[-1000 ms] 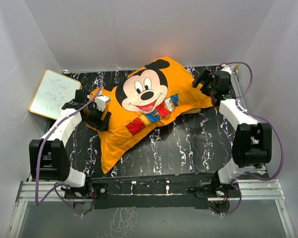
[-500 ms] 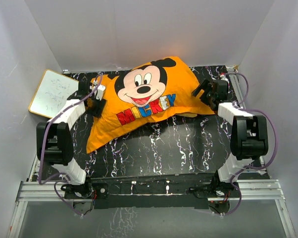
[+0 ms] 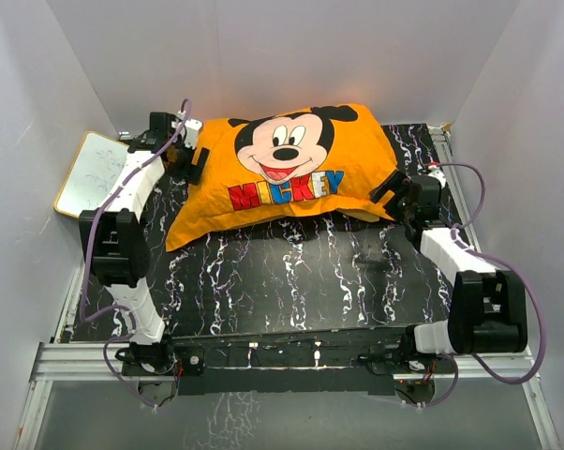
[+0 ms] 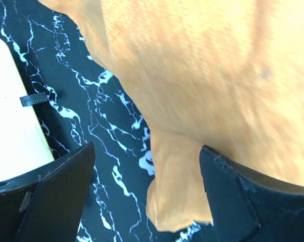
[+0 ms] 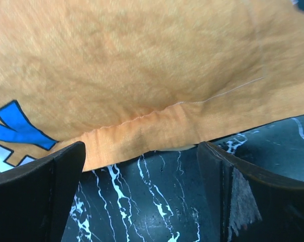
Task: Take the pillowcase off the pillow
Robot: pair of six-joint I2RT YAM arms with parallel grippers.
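Top external: pillowcase (image 3: pixel 291 173) lies lengthwise left-to-right.

I can read 1 word: MICKEY, in red, yellow and blue capitals on the orange pillowcase (image 3: pixel 291 169), under the mouse face, between my left gripper (image 3: pixel 198 164) and my right gripper (image 3: pixel 392 187). Just ahead of my right gripper, the wrist view catches only parts of a blue letter and the one next to it. The faint scribbles on the whiteboard (image 3: pixel 90 173), beyond my left gripper, are too small to read
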